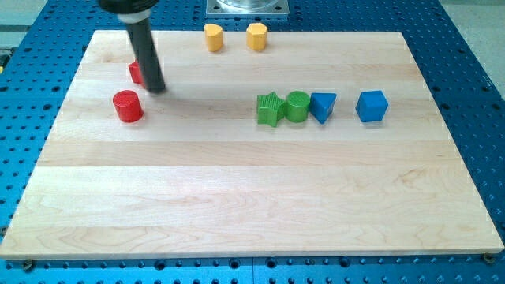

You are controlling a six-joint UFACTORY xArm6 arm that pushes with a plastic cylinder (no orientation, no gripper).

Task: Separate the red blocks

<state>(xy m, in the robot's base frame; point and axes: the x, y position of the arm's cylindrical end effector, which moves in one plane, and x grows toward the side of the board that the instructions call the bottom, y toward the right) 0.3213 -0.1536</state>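
So my tip [156, 88] is sitting up in the far left part of the pale wooden board [252, 205], around the 10 o'clock area of the view. No gripper on this rig at all, just the straight dark rod, so nothing is open, closed or holding anything; the end is just resting on the surface.

The two red ones are what matter here. The red cylinder block [127, 106] is standing at about 8 o'clock from my tip, near it but with a clear strip of wood between them. The second red block [136, 72] is peeking out at about 10 o'clock from the tip, right against the rod, which is covering most of it, so I can't make out its shape or whether the rod is actually touching it. The two reds are sitting near each other with a visible gap between them, the hidden one at roughly 1 o'clock from the cylinder.

Everything else is hanging out well away. Up at 12 o'clock on the board, two yellow blocks are sitting side by side: a rounded yellow block [213, 36] and a yellow hexagonal-looking block [256, 36]. Over toward 3 o'clock from my tip there's a row: a green star block [270, 109] touching a green cylinder block [297, 106], which is touching a blue triangular block [323, 106], and then a blue cube [372, 106] sitting apart at the row's right end.
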